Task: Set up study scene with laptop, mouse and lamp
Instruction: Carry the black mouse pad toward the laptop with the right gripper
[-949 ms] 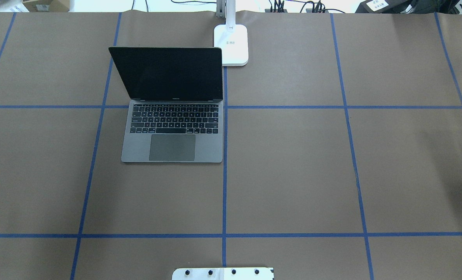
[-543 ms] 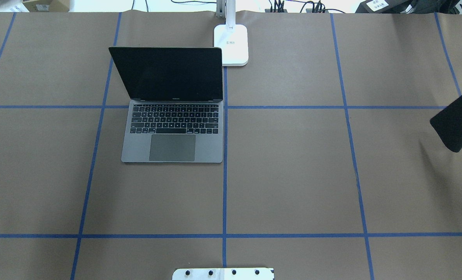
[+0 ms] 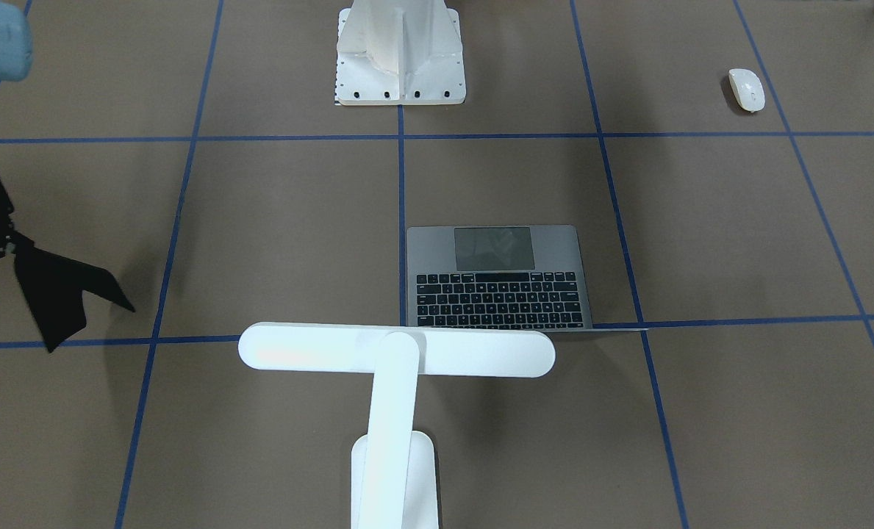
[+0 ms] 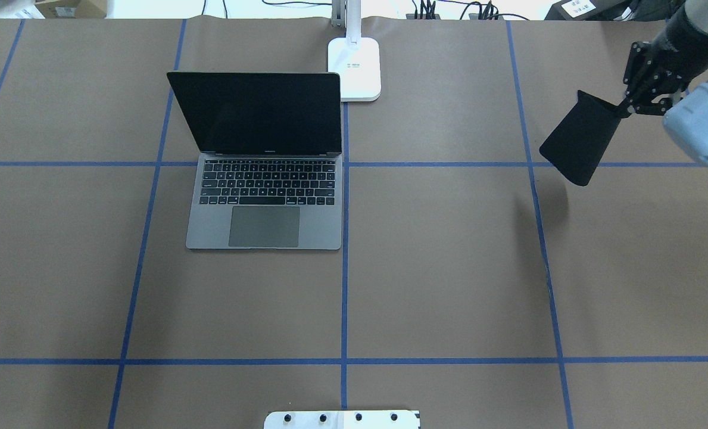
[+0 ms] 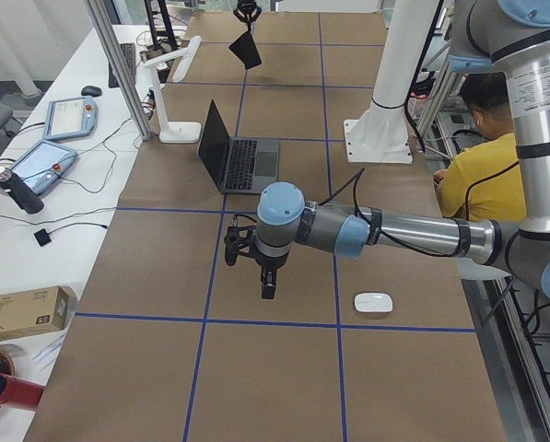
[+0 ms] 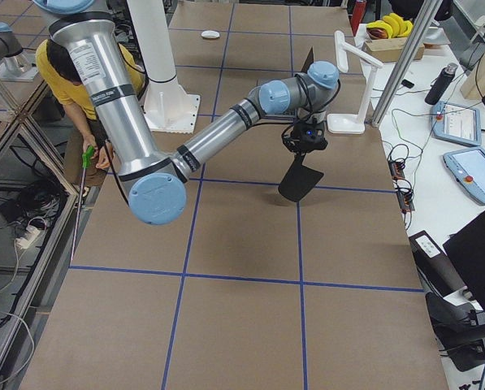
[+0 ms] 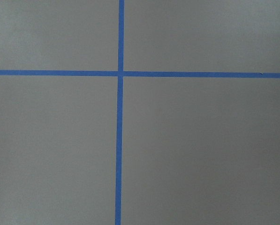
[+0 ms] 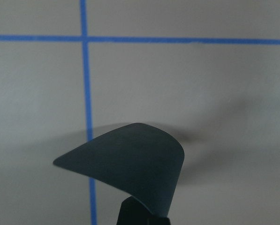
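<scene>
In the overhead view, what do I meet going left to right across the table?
laptop → lamp → black pad → right tool, shut on the black pad.

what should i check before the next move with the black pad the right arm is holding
1. Right gripper grip on black pad: ok, pinched at one edge, off the table.
2. Pad hanging flat: not ok, it curls.
3. Bare space to the right of the laptop: ok.
4. Lamp upright behind the laptop: ok.
5. Mouse out of the pad's way: ok, far over on the robot's left.
6. Left gripper open or shut: open.
</scene>
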Motion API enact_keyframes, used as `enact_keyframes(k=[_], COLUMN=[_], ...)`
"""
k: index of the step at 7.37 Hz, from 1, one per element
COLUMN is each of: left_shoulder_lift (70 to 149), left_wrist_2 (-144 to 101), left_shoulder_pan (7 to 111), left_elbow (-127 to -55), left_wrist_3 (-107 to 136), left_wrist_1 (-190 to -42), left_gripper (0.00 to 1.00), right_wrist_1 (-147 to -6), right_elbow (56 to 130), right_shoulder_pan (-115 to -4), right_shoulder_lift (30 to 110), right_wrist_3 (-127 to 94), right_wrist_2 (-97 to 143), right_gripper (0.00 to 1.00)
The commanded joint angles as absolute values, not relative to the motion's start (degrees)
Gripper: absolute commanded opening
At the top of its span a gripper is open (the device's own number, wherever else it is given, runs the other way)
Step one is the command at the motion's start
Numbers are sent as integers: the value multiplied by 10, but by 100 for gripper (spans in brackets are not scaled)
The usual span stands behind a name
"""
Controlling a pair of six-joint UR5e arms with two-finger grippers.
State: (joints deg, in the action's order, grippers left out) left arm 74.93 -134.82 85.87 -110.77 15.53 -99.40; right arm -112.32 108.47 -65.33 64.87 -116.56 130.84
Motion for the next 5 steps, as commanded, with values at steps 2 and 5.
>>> enact_keyframes(k=[2, 5], left_shoulder_lift=[750, 750], left_wrist_2=[-1348, -1348], left_shoulder_pan=[859, 859], left_elbow=[-1106, -1098], left_wrist_3=[156, 156], left_wrist_1=[-994, -995], left_gripper=[100, 100], right_wrist_1=[-1076, -1066], right_elbow=[1146, 1147], right_shoulder_pan=[-543, -418], right_shoulder_lift=[601, 580], right_wrist_3=[-1327, -1442], right_wrist_2=[1244, 1117], right_gripper=[0, 0])
